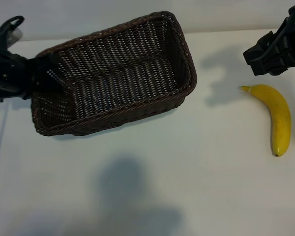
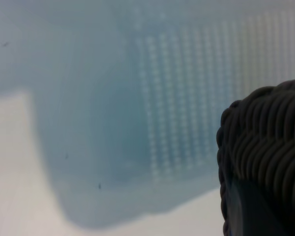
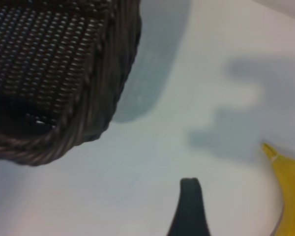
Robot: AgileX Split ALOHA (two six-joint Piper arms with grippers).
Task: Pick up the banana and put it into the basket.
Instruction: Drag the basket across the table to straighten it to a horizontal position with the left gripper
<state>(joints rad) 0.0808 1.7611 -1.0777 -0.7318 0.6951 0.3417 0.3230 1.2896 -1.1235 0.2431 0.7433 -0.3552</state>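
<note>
Lying on the tabletop, well apart from the basket, the banana looks light, smooth and easy to bruise; hold its middle gently. The right tool hangs wide nearby. The left tool grips the basket's rim.

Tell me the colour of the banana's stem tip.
Pale yellow, lighter than the bright yellow body of the banana; the exterior view shows it best.

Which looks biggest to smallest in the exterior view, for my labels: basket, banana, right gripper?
1. basket, clearly largest.
2. and 3. banana and right gripper: alike; the gripper is cut by the frame edge and nearer the camera, so unranked.
</note>
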